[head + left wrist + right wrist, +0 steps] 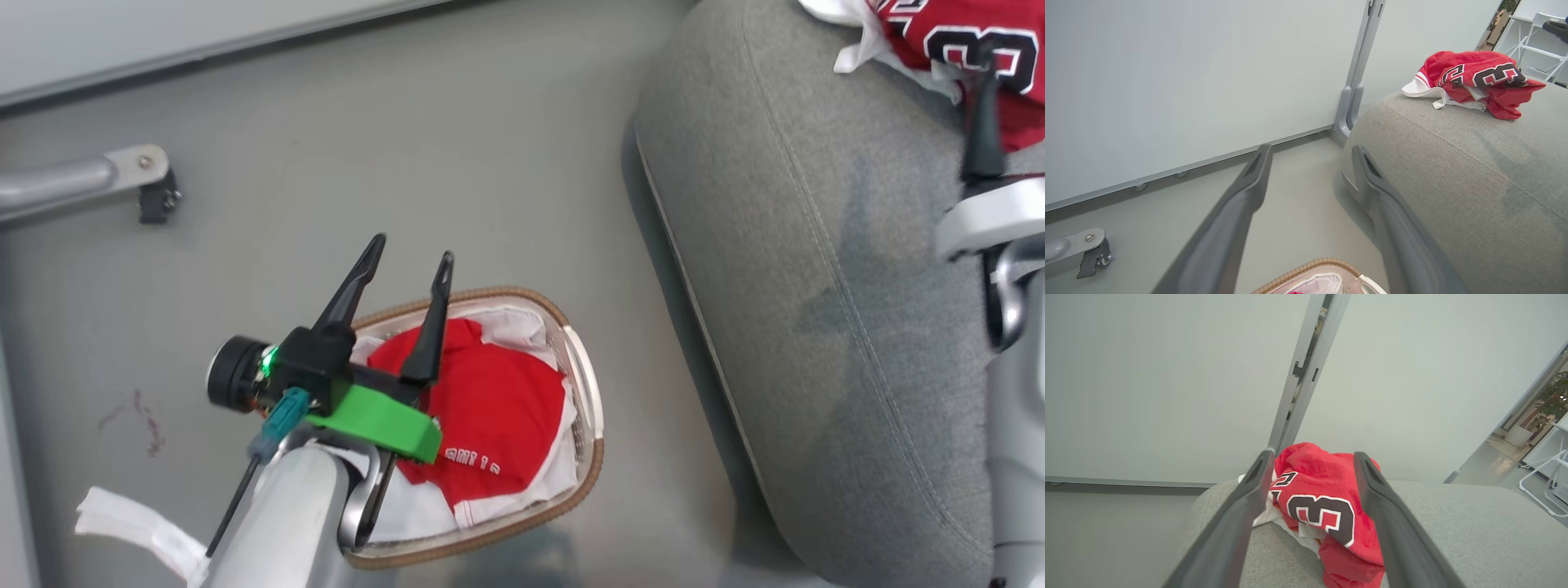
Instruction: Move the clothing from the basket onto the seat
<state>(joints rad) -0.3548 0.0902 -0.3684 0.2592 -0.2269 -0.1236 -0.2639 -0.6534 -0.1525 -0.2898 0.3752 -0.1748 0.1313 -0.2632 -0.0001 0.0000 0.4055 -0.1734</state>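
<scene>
Standing wide apart, the fingers of the left gripper (411,249) held nothing. In the head view this gripper hung above the basket (589,457), with its fingertips reaching over the far part of the brown woven rim. One finger crossed in front of the lettered garment (490,408), a red piece that lay crumpled inside the basket on the white liner (522,325). Its small white lettering showed close beside the gripper's green mount (384,420). In the left wrist view the same fingers pointed past the basket rim toward the floor (1298,212) and the near corner of the seat (1474,183).

The right gripper (1313,454) was likewise fully spread and gripped nothing. In the right wrist view the numbered garment (1314,506), red with black white-outlined numerals, lay bunched on the seat. It showed between the two fingers and just beyond them. Whether either finger touched the cloth could not be determined. In the head view one dark finger of the right gripper overlapped this garment at the upper right of the grey cushion.

The basket stood on the floor beside the seat, with a strip of bare floor between them. The two garments were well apart: one in the basket, one on the seat.
</scene>
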